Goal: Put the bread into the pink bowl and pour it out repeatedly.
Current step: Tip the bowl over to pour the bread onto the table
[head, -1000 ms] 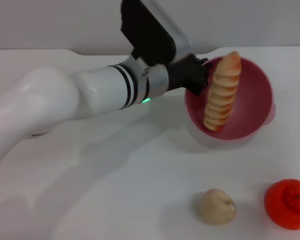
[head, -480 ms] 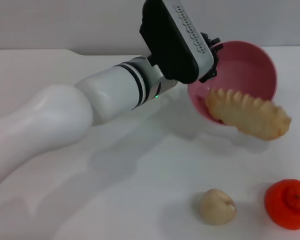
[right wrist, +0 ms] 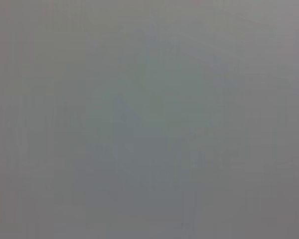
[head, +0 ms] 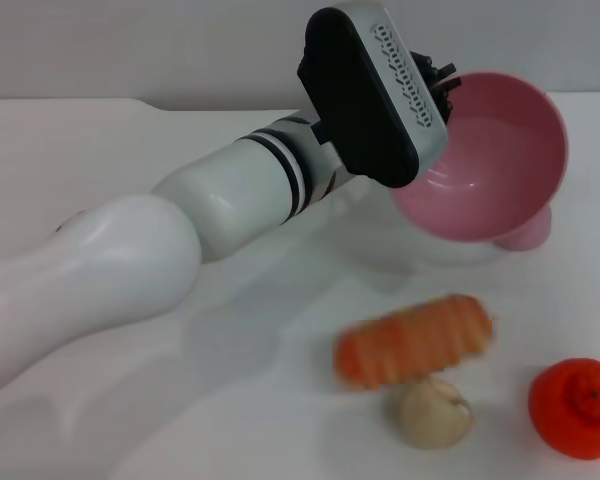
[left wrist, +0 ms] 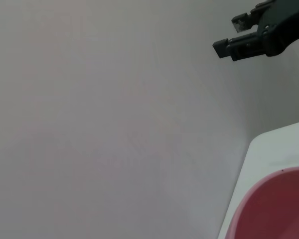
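My left gripper [head: 442, 88] is shut on the back left rim of the pink bowl [head: 490, 165] and holds it raised and tipped, its opening facing forward and down, with nothing inside. The bowl's rim also shows in the left wrist view as a pink bowl [left wrist: 276, 209] edge. The bread [head: 415, 340], orange-brown and ridged, is blurred in motion on its side below the bowl, just behind a beige lump. The dark right gripper [left wrist: 259, 31] hangs far off in the left wrist view, against the grey wall.
A small beige lump [head: 434, 412] lies near the front, touching or almost touching the bread. A round orange-red item [head: 577, 407] sits at the front right. A pink bun [head: 528, 232] peeks out under the bowl. The white table [head: 130, 400] stretches left.
The left gripper tipped the bowl further and lifted it slightly. The bread slid out over the rim and dropped toward the table, ending beside the beige lump.
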### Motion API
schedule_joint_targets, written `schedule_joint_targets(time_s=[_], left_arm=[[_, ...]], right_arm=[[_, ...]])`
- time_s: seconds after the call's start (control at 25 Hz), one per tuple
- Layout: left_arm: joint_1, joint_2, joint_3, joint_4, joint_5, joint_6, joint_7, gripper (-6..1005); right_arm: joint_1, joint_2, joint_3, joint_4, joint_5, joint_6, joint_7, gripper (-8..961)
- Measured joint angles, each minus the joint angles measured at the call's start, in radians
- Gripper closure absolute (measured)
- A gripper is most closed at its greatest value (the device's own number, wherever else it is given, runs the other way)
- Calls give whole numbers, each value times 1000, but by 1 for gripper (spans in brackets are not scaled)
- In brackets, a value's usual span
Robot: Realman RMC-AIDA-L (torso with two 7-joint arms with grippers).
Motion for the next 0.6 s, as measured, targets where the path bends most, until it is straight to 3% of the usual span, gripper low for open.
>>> schedule_joint_targets(time_s=[0.36,0.52,0.6], left_arm=[[-10,-1,-14,-3,-6,-2,-20,882],[-20,5,-114,-9,-19,49,-136,881],[-20,5,-114,-9,-19,49,-136,881]], right_arm=[[9,-1,-10,4,0,-7,0,347],[17,-1,-12,4,0,-34,0,352],[21,-1,-12,4,1,-51,0,355]])
